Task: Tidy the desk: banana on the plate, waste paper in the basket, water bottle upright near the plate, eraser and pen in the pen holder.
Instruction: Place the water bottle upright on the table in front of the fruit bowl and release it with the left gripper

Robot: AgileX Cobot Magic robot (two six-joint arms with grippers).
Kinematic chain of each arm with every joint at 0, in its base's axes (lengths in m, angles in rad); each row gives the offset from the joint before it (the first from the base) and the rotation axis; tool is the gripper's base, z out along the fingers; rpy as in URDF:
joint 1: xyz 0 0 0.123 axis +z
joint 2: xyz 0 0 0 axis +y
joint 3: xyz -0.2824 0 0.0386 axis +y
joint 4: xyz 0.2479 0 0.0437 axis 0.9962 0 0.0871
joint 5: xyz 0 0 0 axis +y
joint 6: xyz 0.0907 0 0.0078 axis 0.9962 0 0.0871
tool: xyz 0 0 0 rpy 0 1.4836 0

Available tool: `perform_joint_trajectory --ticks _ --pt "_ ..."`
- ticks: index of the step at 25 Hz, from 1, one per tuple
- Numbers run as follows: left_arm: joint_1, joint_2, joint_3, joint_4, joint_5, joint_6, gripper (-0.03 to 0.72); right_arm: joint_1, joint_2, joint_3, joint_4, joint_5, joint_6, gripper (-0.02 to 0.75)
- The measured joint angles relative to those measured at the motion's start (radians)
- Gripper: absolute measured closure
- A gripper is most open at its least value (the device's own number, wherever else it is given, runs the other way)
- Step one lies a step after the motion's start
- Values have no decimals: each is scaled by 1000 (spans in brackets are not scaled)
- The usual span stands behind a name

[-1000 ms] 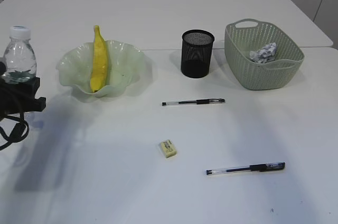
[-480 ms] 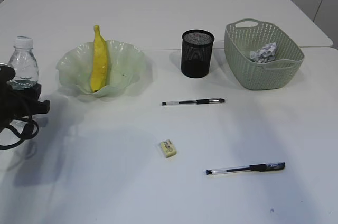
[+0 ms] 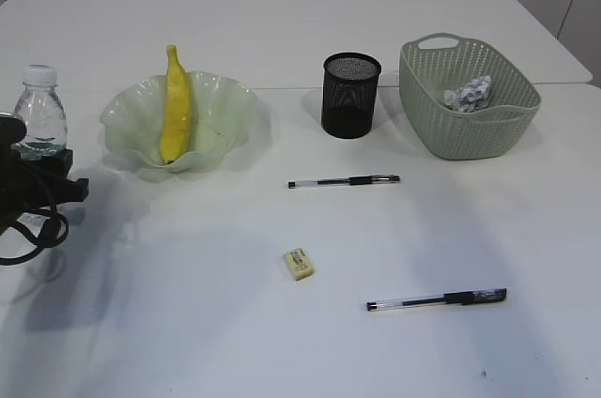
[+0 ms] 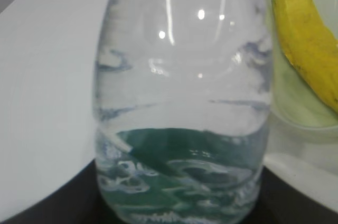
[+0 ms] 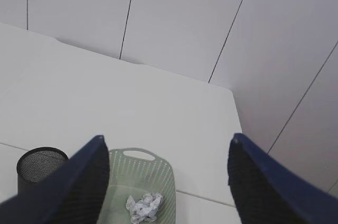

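Note:
My left gripper (image 3: pixel 33 173) is shut on the water bottle (image 3: pixel 40 114), which stands upright at the desk's far left, just left of the plate (image 3: pixel 237 102). In the left wrist view the bottle (image 4: pixel 179 102) fills the middle of the frame and the jaws show either side of its base. The banana (image 3: pixel 176 107) lies in the plate. The waste paper (image 3: pixel 469 93) sits in the basket (image 3: pixel 470 140). The eraser (image 3: pixel 298 264) and two pens (image 3: pixel 344 181) (image 3: pixel 437 299) lie on the desk (image 3: pixel 188 323), in front of the pen holder (image 3: pixel 350 98). My right gripper (image 5: pixel 166 182) hangs open and empty, high up in front of the basket (image 5: pixel 158 174).
The left arm's black cable (image 3: pixel 28 234) loops onto the desk at the left edge. A seam between two tabletops (image 3: pixel 291 88) runs behind the plate, pen holder and basket.
My left gripper has come down with the water bottle since a second ago, then held still over the last half second. Nothing else on the desk has moved.

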Motion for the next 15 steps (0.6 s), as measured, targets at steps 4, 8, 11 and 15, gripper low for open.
perform_joint_trajectory --ticks 4,8,11,15 --pt "0 0 -2 2 0 0 311 0 0 0 0 0 0 216" --pt "0 0 -9 22 0 0 311 0 0 0 0 0 0 217" --pt "0 0 -9 36 0 0 311 0 0 0 0 0 0 217" --pt "0 0 -9 40 0 0 311 0 0 0 0 0 0 217"
